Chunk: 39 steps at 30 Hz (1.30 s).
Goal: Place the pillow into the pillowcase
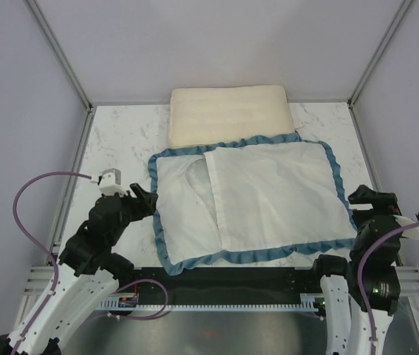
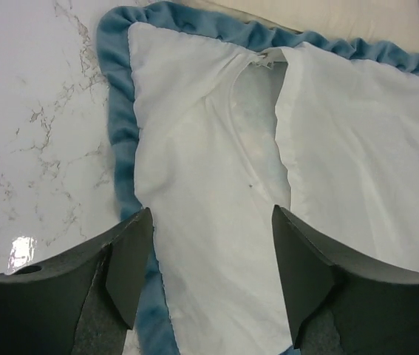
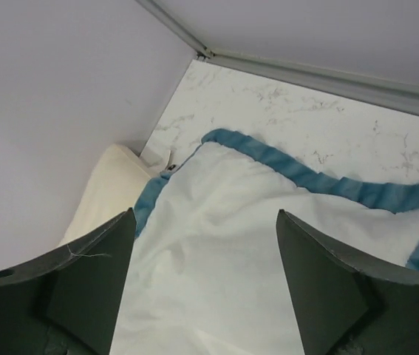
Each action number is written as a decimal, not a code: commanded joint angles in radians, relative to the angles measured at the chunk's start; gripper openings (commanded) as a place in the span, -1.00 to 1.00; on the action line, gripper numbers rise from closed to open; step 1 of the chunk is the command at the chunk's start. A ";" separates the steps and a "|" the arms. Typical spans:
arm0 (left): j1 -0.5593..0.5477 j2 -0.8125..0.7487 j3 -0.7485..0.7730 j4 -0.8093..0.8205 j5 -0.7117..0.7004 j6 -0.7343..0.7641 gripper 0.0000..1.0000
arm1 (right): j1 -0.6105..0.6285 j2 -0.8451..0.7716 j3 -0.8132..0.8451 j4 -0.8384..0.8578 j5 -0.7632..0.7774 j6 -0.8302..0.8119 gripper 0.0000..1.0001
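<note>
Both wide, empty: left pincer, right pincer | pillowcase white side up, blue ruffle | pillow cream, plump, seemingly touching

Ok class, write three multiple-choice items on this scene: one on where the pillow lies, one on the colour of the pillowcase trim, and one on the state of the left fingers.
1. Where is the pillow?
A. Between the arms' bases.
B. At the table's far edge, beyond the pillowcase.
C. Inside the pillowcase.

2. What colour is the pillowcase's ruffled edge?
A. Red.
B. Green.
C. Blue.

3. How are the left fingers?
A. Open, holding nothing.
B. Shut on the pillow.
C. Shut on the ruffle.

Key:
1 B, it lies bare at the far edge.
2 C, blue trim rings the white cloth.
3 A, the left wrist view shows a wide gap between them, with cloth lying flat below.
</note>
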 commanded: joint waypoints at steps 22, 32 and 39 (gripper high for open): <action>0.127 0.935 0.596 0.161 0.051 0.010 1.00 | -0.002 0.621 0.027 0.512 -0.467 -0.264 0.83; 0.238 1.393 0.935 0.156 0.142 0.017 1.00 | 0.021 1.032 0.262 0.694 -0.576 -0.302 0.95; 0.285 1.675 1.196 0.152 0.208 0.006 0.99 | 0.114 1.322 0.455 0.719 -0.527 -0.311 0.95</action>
